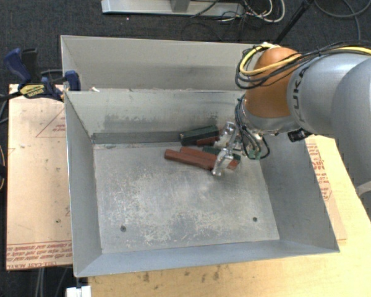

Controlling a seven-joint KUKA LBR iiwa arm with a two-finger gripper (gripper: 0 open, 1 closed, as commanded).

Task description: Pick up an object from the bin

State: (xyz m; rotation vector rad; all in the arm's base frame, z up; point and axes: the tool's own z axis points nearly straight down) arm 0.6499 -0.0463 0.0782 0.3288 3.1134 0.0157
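Observation:
My gripper (pixel 220 164) hangs over the far right part of the bin floor, its metal fingers pointing down and left. Just under and beside the fingertips lies a long reddish-brown bar (pixel 188 157), stretched left to right. Behind it, close to the back wall, rests a dark green bar-shaped thing (pixel 198 133) with a reddish piece next to it. The fingertips are at the right end of the reddish-brown bar; whether they touch it I cannot make out.
The arm with its orange cover and yellow cables comes in over the bin's right rim. The sloped walls close in on all sides, and the back wall is near the two bars.

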